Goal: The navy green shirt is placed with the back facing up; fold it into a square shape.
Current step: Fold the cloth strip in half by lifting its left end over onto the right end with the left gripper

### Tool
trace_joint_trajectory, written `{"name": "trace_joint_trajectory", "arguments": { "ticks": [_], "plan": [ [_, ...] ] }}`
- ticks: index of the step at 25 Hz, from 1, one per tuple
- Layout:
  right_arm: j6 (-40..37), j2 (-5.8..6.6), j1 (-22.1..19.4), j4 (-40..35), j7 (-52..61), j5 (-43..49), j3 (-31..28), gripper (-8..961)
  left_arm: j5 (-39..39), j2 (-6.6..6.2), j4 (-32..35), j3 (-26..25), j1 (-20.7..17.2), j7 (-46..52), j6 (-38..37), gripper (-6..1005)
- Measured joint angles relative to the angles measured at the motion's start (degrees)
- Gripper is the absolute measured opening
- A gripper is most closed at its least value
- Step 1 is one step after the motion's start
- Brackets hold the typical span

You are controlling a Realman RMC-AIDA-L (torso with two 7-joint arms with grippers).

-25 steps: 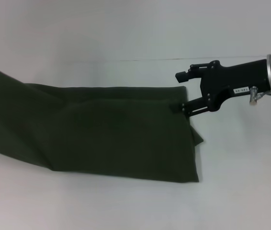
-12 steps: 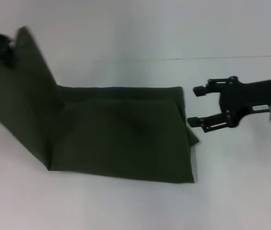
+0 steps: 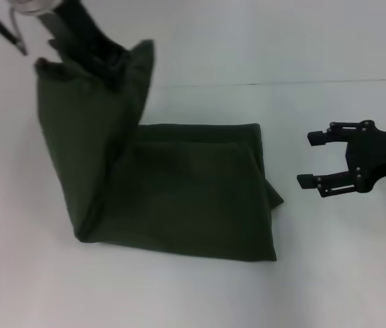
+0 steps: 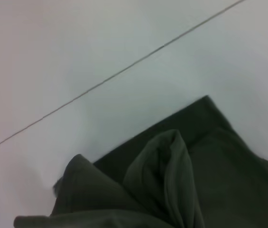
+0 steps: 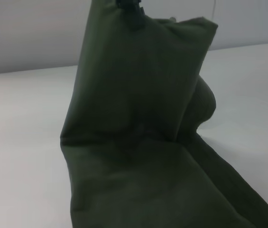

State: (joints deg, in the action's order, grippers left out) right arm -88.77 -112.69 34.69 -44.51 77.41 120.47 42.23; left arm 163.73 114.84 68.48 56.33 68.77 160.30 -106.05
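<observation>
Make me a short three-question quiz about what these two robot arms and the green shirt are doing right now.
1. True or false: the right gripper is holding the navy green shirt.
2. Which gripper lifts the shirt's end off the white table: A) left gripper, B) right gripper, C) neither?
3. Fill in: the right gripper's fingers are ____.

Key: 1. False, it sits apart, beside the shirt's edge. 2. A. 3. Open.
</observation>
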Motion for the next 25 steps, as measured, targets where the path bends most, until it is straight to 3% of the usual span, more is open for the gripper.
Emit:
{"name": "trace_joint_trajectory", "arguments": {
  "ticks": [8, 19, 21, 25],
  "plan": [
    [-0.1, 0.63, -1.2, 0.0, 0.0, 0.1, -1.4, 915, 0.0, 3.46, -3.3, 3.8, 4.4, 2.8, 3.4, 59],
    [0.1, 1.48, -1.5, 0.4, -0.1, 0.3, -2.2, 915, 0.0, 7.04, -11.8, 5.0, 6.8, 4.5, 11.7, 60],
    [0.1, 1.53, -1.6, 0.4, -0.1, 0.3, -2.2, 915, -0.1, 8.6, -13.1, 5.0, 7.2, 4.6, 13.9, 61],
    [0.2, 1.55, -1.6, 0.4, -0.1, 0.6, -2.2, 915, -0.4, 9.44, -16.4, 5.1, 7.9, 4.9, 16.7, 59]
  ]
}}
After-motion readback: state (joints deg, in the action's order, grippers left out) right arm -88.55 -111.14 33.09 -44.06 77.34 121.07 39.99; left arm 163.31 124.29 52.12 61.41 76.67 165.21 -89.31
